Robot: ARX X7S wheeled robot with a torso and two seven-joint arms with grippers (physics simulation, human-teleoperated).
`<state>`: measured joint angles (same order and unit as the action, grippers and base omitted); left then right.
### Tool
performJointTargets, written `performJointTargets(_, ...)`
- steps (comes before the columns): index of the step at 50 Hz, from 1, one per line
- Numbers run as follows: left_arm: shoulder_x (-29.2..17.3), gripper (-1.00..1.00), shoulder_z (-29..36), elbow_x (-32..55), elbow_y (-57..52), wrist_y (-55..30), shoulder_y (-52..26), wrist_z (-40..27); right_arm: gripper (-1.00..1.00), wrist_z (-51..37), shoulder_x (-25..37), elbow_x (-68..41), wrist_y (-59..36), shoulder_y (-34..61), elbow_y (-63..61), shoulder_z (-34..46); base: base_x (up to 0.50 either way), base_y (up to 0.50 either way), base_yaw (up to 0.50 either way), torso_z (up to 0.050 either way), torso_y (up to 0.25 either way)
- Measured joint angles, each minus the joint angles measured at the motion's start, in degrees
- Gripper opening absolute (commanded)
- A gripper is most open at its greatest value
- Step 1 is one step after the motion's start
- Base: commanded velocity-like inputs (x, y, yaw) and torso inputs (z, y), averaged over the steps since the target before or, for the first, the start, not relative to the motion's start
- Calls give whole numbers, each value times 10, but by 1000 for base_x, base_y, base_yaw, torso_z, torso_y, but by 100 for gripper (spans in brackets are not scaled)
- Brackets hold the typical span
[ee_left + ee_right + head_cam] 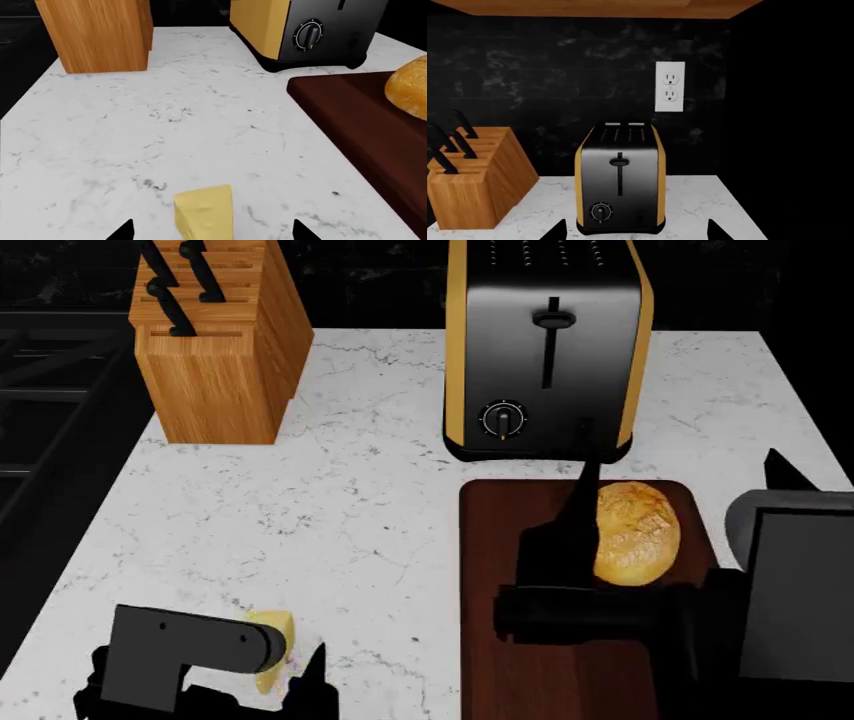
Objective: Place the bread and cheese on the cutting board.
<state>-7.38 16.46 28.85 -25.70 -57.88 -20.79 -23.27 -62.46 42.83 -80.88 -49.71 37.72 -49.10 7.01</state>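
Note:
The cheese [204, 214], a pale yellow wedge, lies on the white marble counter between the spread fingertips of my left gripper [212, 232], which is open and not touching it. In the head view the cheese [272, 638] is partly hidden under my left gripper [274, 675] at the near left. The bread [635, 533], a round golden loaf, sits on the far end of the dark cutting board [487, 540], and also shows in the left wrist view [410, 87] on the board [347, 110]. My right gripper [637, 231] is open and empty, raised above the board and facing the toaster.
A black and yellow toaster [545, 350] stands right behind the board, and shows in the other views [300, 30] [619, 180]. A light wooden knife block [214, 350] stands at the back left. The counter ends at dark edges on the left and right.

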Motion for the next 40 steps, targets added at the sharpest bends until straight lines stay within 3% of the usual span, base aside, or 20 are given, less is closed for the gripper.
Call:
performJointTargets(28,18,100,21,-40,98,42,-25,-7,100,71,-29,77,69,-117,6,-22,2,0,0,0,0)
performJointTargets(29,18,-100,20,-40,99,41,-26,-8,100,72,-30,79,70,-119,6,-22,11,0,0,0,0)
performJointTargets(40,14,-100,14,-32,107,32,-37,-7,100,79,-33,85,80,-131,8,-24,1,0,-1,0,0)
